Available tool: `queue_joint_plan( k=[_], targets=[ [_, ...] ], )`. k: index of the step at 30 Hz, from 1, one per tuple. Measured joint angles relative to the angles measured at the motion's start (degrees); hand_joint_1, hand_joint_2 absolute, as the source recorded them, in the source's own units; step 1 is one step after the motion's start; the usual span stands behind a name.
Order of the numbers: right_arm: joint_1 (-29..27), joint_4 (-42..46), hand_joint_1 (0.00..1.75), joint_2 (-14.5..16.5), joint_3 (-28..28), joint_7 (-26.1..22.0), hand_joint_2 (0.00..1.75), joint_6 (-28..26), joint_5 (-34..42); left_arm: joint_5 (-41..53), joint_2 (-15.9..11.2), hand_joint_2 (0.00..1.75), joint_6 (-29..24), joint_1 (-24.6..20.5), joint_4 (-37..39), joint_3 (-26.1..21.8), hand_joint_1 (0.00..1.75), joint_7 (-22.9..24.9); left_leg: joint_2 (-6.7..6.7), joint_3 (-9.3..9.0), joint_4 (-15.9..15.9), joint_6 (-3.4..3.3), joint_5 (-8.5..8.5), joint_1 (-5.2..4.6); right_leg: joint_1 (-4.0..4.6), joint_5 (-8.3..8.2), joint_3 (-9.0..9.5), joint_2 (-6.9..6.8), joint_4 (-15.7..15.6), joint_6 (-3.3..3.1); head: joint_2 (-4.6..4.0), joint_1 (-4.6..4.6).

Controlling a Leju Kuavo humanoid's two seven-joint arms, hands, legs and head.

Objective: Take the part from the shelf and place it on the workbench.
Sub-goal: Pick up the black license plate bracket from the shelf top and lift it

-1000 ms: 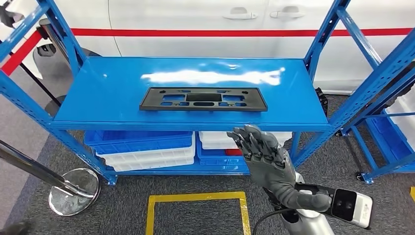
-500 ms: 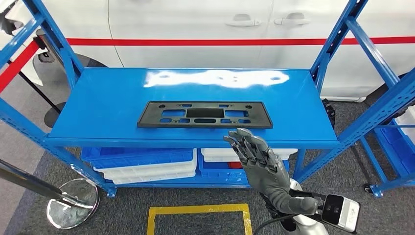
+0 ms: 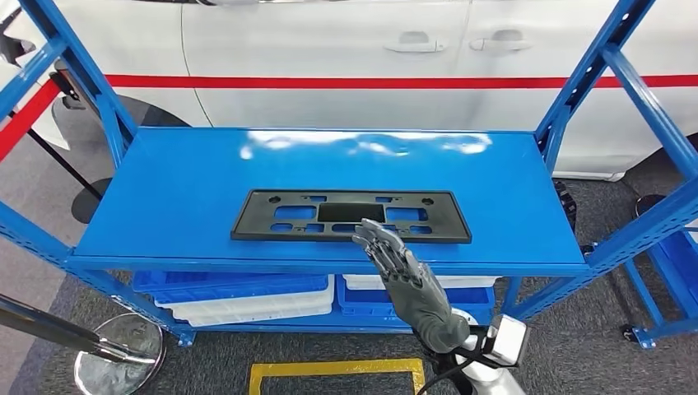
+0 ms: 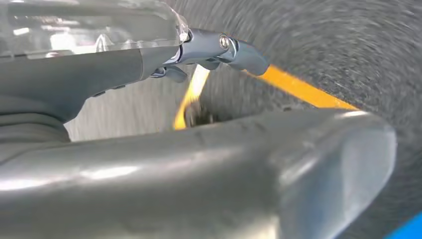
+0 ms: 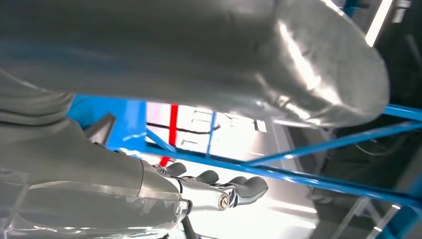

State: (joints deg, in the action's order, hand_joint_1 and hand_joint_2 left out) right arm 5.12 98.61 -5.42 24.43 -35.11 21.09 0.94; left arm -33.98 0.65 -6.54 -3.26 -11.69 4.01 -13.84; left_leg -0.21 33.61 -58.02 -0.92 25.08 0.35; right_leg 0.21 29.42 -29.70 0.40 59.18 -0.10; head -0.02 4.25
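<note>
Blue metal shelf (image 3: 189,181) stands in front of a white car (image 3: 329,49) behind a red barrier belt, grey carpet below, yellow floor marking (image 3: 337,370) near the robot's feet. Black flat part (image 3: 350,216), a long frame with cutouts, lies flat on the top shelf board, toward the front edge. Right hand (image 3: 403,276) is raised in front of the shelf, fingers (image 3: 380,243) extended and slightly apart, holding nothing; fingertips overlap the part's front edge in the head view, contact unclear. Left hand (image 4: 199,169) hangs low over the carpet, blurred in its wrist view; cannot tell how its fingers lie. Risks, as a judgement: the part is thin and flat on a smooth board, so fingers may slide over it or push it backward instead of getting under an edge. Grabbing one spot off-centre could let the long frame tilt and slip out. Lifting too low could catch it on the shelf upright (image 3: 576,90). Plastic bins (image 3: 247,288) sit on the lower level.
</note>
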Motion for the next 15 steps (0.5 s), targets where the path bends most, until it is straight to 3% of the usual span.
queue_joint_plan(
  k=[2, 4, 5, 6, 7, 9, 10, 12, 15],
  targets=[
    [0.44, -1.1, 0.0, -0.09, 0.59, 0.17, 0.87, -0.43, -0.44, 2.34, -0.08, 0.0, -0.07, 0.11, 0.12, 2.25, 0.0, -0.31, 0.0, -1.12, 0.64, -0.48, 0.16, 0.21, -0.16, 1.7, -2.06, -0.05, 4.02, 0.52, 0.0, 0.0],
    [0.79, -2.35, 0.0, -0.14, 1.08, 0.93, 1.75, -2.13, -1.09, 2.68, -0.08, 0.0, -0.2, 0.16, 0.25, 3.68, 0.0, -0.55, 0.01, -1.55, 0.73, -0.77, 0.48, 0.21, -0.45, 4.49, -6.61, -0.08, 11.0, 1.04, 0.0, 0.0],
    [0.84, -2.99, 0.0, -0.15, 1.3, 1.44, 1.75, -3.48, -1.72, 2.85, -0.08, 0.0, -0.3, 0.2, 0.31, 4.24, 0.0, -0.61, -0.04, -1.7, 0.72, -0.8, 0.68, 0.22, -0.63, 5.31, -8.81, -0.09, 13.8, 1.29, 0.0, 0.01],
    [0.89, -3.76, 0.0, -0.16, 1.56, 1.97, 1.75, -5.34, -2.82, 3.03, -0.08, 0.0, -0.43, 0.27, 0.36, 4.75, 0.0, -0.61, -0.11, -1.95, 0.71, -0.76, 0.95, 0.24, -0.81, 5.08, -10.26, -0.1, 14.97, 1.51, 0.0, 0.01],
    [1.1, -4.6, 0.0, -0.16, 1.95, 2.35, 1.75, -7.64, -4.65, 3.17, -0.08, 0.0, -0.59, 0.34, 0.4, 5.22, 0.0, -0.47, -0.18, -2.3, 0.7, -0.65, 1.26, 0.27, -0.98, 3.57, -10.64, -0.11, 14.04, 1.65, 0.0, 0.0],
    [2.19, -6.82, 0.0, -0.12, 3.21, 2.98, 1.75, -13.94, -10.86, 3.56, -0.08, 0.0, -1.09, 0.47, 0.46, 6.07, 0.0, 0.22, -0.26, -3.13, 0.66, -0.22, 2.01, 0.34, -1.29, -1.87, -8.71, -0.16, 7.08, 1.64, 0.0, -0.01],
    [3.04, -8.2, 0.0, -0.02, 4.13, 3.29, 1.75, -17.32, -14.45, 3.77, -0.09, 0.0, -1.4, 0.43, 0.53, 6.49, 0.0, 0.71, -0.27, -3.41, 0.6, 0.08, 2.35, 0.32, -1.24, -3.47, -7.63, -0.22, 3.57, 1.48, 0.0, -0.02],
    [4.49, -10.69, 0.0, 0.36, 5.89, 3.96, 1.75, -22.29, -19.62, 4.12, -0.1, 0.0, -1.97, 0.26, 0.64, 7.21, 0.0, 1.56, -0.23, -3.44, 0.49, 0.84, 2.87, 0.23, -1.01, -4.76, -6.69, -0.27, 0.07, 0.73, 0.0, -0.01],
    [5.83, -13.15, 0.0, 1.25, 7.53, 4.67, 1.75, -26.81, -23.58, 4.57, -0.11, 0.0, -2.7, 0.17, 0.7, 7.78, 0.0, 2.88, -0.17, -3.74, 0.13, 1.81, 3.22, 0.24, -0.84, -4.97, -6.37, -0.22, -0.24, -0.59, 0.0, -0.01]
  ],
)
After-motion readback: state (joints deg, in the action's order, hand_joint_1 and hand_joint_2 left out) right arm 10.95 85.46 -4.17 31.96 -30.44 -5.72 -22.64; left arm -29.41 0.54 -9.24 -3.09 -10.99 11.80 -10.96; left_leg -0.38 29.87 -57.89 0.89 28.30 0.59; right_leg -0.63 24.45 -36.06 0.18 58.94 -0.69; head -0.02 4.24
